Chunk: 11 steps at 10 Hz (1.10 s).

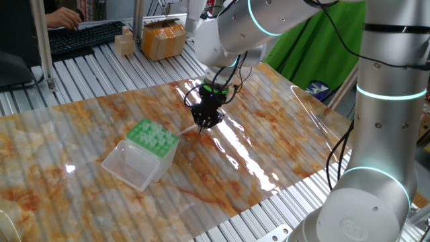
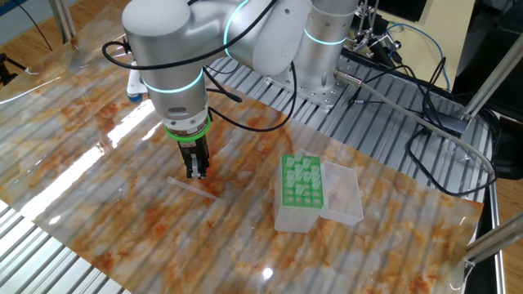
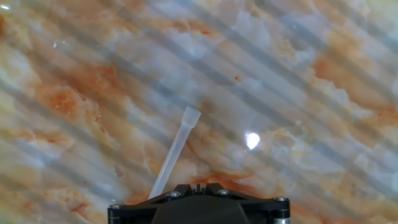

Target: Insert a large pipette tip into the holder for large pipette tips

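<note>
The gripper (image 2: 196, 170) is seen pointing straight down, low over the marbled orange-and-white mat (image 2: 98, 122), with its green collar above the black fingers. In both fixed views the fingers appear close together, but whether they are spread or closed cannot be told, since the fingertips are cut off at the bottom edge of the hand view. The large pipette tip (image 2: 194, 188) is found lying flat on the mat just beneath and beside the gripper; in the hand view the large pipette tip (image 3: 175, 151) is seen running from under the gripper body outward, its wider open end farthest from the fingers. Whether it is touched by the fingers cannot be told. The holder for large pipette tips (image 1: 153, 139) is set well apart from the gripper, off to 1 side, with its green perforated rack facing up and its clear lid (image 1: 131, 165) swung open and laid on the mat on the side away from the gripper
</note>
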{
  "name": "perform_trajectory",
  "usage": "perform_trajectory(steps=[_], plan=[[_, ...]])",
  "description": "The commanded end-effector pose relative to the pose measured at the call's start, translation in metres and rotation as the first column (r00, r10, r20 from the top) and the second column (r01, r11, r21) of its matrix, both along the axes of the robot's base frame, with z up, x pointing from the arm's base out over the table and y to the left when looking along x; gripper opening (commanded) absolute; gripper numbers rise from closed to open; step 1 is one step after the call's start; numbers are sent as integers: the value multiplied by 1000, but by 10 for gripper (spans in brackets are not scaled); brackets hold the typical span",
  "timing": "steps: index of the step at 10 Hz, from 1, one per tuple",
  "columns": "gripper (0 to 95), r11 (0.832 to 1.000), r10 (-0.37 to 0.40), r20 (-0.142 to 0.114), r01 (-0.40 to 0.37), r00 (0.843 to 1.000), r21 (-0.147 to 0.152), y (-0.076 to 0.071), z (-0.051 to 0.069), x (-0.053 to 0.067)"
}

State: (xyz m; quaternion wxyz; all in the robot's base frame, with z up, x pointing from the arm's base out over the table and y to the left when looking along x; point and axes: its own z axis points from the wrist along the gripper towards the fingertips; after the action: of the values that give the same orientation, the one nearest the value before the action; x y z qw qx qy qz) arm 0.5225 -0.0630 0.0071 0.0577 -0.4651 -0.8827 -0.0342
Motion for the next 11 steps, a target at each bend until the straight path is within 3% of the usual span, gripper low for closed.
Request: perform_trajectory(steps=[1, 9, 11], plan=[[0, 1000, -7, 0, 7, 1000, 8, 1, -1, 1], [0, 1000, -12, -4, 12, 1000, 11, 1, -1, 1], [0, 999, -17, -2, 18, 1000, 26, 1, -1, 1]])
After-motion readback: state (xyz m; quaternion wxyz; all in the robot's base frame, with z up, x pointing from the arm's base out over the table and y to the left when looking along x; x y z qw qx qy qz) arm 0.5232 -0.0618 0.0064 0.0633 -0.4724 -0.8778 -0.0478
